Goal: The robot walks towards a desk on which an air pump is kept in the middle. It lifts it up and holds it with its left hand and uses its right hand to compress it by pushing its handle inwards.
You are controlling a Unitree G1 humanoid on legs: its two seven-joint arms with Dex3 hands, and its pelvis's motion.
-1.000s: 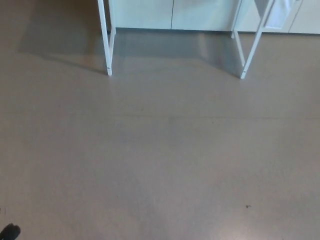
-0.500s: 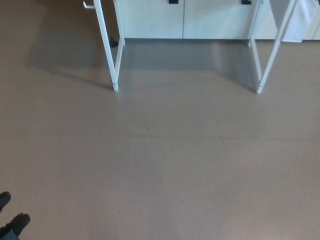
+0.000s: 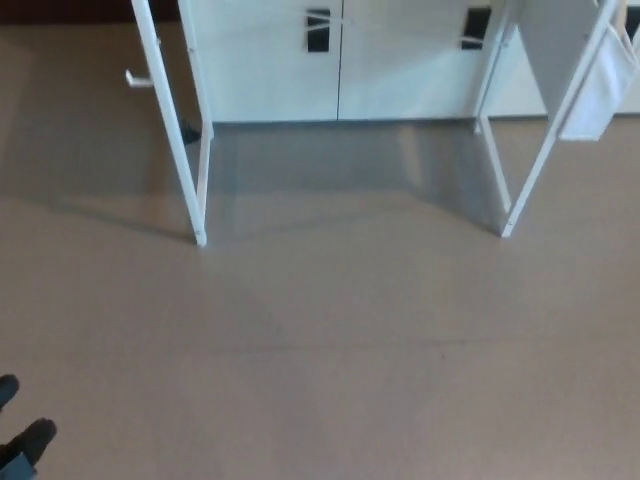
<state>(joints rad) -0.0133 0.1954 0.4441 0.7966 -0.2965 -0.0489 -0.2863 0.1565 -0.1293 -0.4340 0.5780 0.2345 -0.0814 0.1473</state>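
Note:
No air pump shows in the head view, and no desk top either. Only the desk's white legs show: the left pair (image 3: 185,150) and the right pair (image 3: 545,140) stand on the brown floor (image 3: 330,350) ahead of me. A small black part of my left hand (image 3: 25,440) shows at the bottom left corner, over the floor and far from the desk legs. It holds nothing that I can see. My right hand is out of the picture.
White cabinets (image 3: 270,70) with dark handles (image 3: 318,30) stand behind the desk legs. A white sheet or bag (image 3: 598,95) hangs at the right leg. A small white handle (image 3: 138,79) sticks out at the far left.
The whole picture has shifted: the desk legs and cabinets now sit lower and larger, so the camera has moved nearer. The edge of my left hand was already in view.

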